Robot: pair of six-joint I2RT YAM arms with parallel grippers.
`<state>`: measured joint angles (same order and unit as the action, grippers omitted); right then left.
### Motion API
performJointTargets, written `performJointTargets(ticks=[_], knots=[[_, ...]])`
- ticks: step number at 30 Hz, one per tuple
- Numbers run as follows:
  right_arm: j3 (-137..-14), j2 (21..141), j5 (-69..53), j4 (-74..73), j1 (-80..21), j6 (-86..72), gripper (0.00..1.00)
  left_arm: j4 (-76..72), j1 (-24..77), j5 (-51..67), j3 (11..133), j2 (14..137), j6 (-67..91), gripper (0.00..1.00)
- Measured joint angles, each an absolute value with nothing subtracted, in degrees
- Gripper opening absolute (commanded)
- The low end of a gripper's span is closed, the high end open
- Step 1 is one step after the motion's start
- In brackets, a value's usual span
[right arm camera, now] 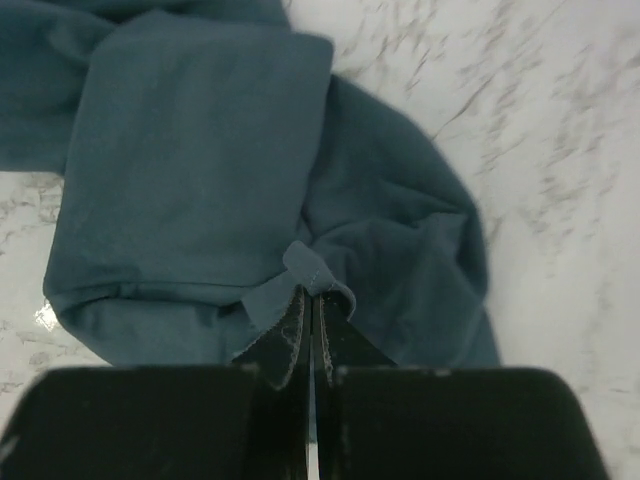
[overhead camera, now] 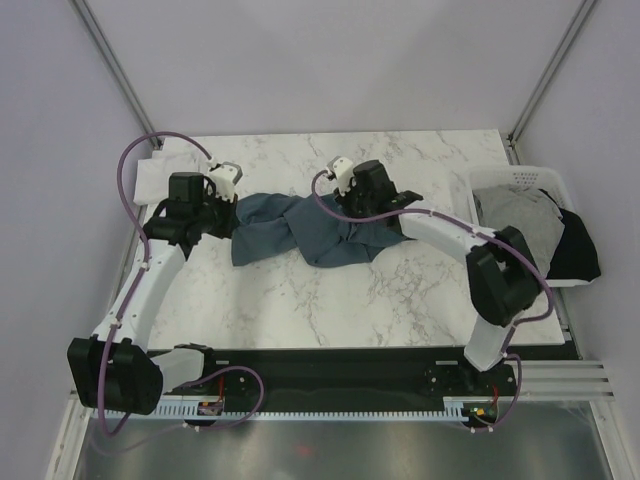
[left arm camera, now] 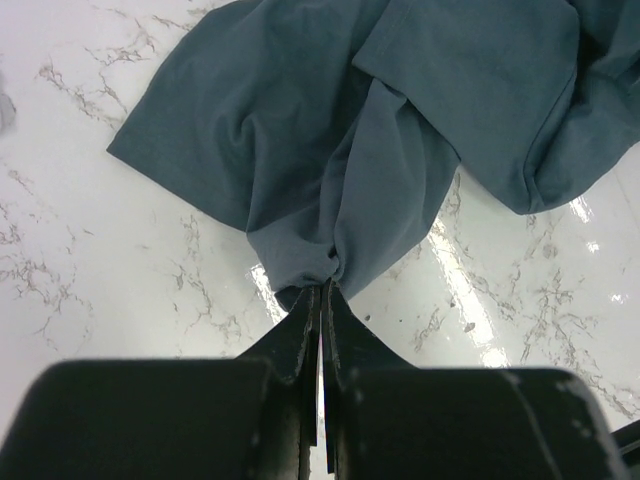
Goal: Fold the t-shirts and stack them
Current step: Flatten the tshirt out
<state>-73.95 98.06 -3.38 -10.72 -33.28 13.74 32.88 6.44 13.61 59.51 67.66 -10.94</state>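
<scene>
- Left gripper (left arm camera: pixel 322 290), jaws pressed together, pinches a bunched edge of the slate-blue t-shirt (left arm camera: pixel 330 150), which is spread ahead of its fingertips.
- Right gripper (right arm camera: pixel 308 295), likewise closed, nips a fold of the same shirt.
- Grey t-shirt (overhead camera: pixel 525 215) and black t-shirt (overhead camera: pixel 578 250) fill the basket (overhead camera: pixel 520 172) off to its right.

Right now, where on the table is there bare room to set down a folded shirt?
Bare marble runs along the front of the table, between the slate-blue shirt and its near edge, and along the far edge between the white shirt and the basket. The middle is crowded: left gripper and right gripper pinch that shirt.
</scene>
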Motion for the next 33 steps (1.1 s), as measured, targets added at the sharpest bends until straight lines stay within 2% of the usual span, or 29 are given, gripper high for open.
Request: performJointTargets(ticks=[9, 20, 22, 23, 25, 28, 33], knots=[[-83.4, 118.0, -9.7, -11.9, -33.0, 0.7, 0.00, 32.9, 6.1, 14.1, 59.5, 68.3, -10.9, 0.02], [-87.2, 115.4, -14.1, -11.2, -30.1, -4.8, 0.01, 32.9, 6.1, 14.1, 59.5, 68.2, -10.9, 0.02], [-87.2, 114.1, -14.7, -10.9, -29.4, -4.9, 0.11, 32.9, 6.1, 14.2, 59.5, 68.2, -10.9, 0.02], [-87.2, 113.5, -15.1, -10.7, -29.1, -5.0, 0.26, 32.9, 6.1, 14.3, 59.5, 68.3, -10.9, 0.02], [-87.2, 112.6, -16.2, -10.4, -28.5, -5.0, 0.39, 32.9, 6.1, 14.7, 59.5, 68.3, -10.9, 0.02], [-86.7, 111.3, -17.8, -10.3, -28.4, -3.9, 0.46, 32.9, 6.1, 15.2, 59.5, 68.3, -10.9, 0.02], [-86.1, 108.0, -19.6, -10.3, -28.5, 0.6, 0.49, 32.9, 6.1, 15.3, 59.5, 68.3, -10.9, 0.02]])
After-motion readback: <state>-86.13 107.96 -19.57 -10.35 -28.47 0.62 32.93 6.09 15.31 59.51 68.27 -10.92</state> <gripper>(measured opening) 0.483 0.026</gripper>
